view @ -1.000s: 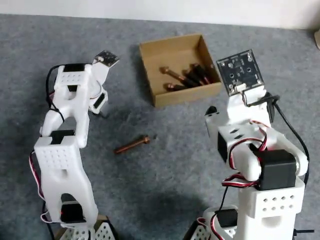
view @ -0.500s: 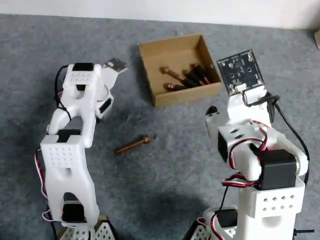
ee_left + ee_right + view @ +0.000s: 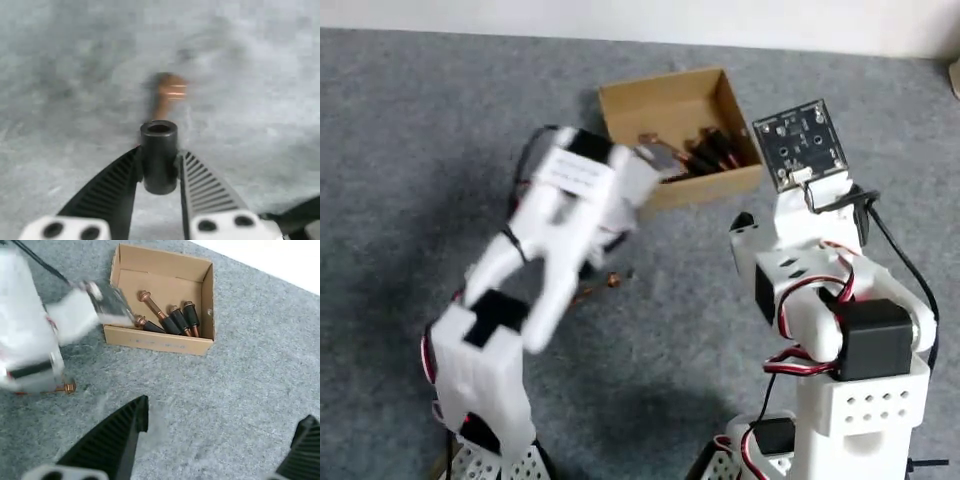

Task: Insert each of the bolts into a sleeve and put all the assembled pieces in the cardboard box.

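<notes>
Copper-coloured, the loose bolt (image 3: 167,95) lies on the grey desk (image 3: 420,120) at the centre of the high view, partly under the left arm. From the left wrist it sits just beyond the open mouth of the black sleeve (image 3: 159,142). Its shank appears to run roughly in line with the bore, head farthest away, though it is blurred. The left gripper (image 3: 159,161) has its fingers clamped on the sleeve's sides. The right gripper (image 3: 225,415) is spread wide and empty, well apart from the bolt. The cardboard box (image 3: 620,105), upper centre, holds assembled pieces (image 3: 705,152).
</notes>
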Available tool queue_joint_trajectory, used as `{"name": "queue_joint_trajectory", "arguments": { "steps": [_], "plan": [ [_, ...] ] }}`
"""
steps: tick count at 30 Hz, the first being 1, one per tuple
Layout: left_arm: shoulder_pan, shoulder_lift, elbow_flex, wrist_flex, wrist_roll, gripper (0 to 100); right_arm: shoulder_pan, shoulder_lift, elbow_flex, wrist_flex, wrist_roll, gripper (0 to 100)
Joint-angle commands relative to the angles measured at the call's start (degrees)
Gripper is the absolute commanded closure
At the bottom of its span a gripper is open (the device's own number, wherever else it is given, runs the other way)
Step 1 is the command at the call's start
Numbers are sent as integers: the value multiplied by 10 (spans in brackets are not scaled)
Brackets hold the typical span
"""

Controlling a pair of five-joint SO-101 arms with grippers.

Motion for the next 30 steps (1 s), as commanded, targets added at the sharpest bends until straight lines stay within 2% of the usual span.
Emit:
{"name": "queue_joint_trajectory", "arguments": {
  "steps": [1, 4, 10, 13, 16, 19, 21, 25, 28, 30],
  "plan": [
    [94, -86, 60, 11, 13, 995, 26, -6, 1, 3, 7, 595],
    [130, -109, 117, -3, 24, 995, 56, -6, 1, 0, 7, 595],
    [143, -108, 218, -129, 22, 989, 83, -6, 2, 4, 8, 595],
    [164, -108, 252, -149, 21, 902, 82, -6, 26, 2, 8, 595],
    [191, -109, 269, -148, 24, 752, 81, -6, 57, -2, 8, 595],
    [199, -115, 265, -148, 24, 683, 82, -6, 71, -2, 8, 595],
    [196, -125, 243, -144, 21, 700, 83, -6, 72, -2, 8, 595],
    [167, -187, 148, -66, 20, 771, 83, -7, 73, 0, 8, 595],
    [119, -238, 56, -5, 19, 785, 83, -7, 74, -1, 8, 595],
    [78, -264, 22, 5, 19, 785, 80, -7, 75, -1, 4, 595]
  ]
}}
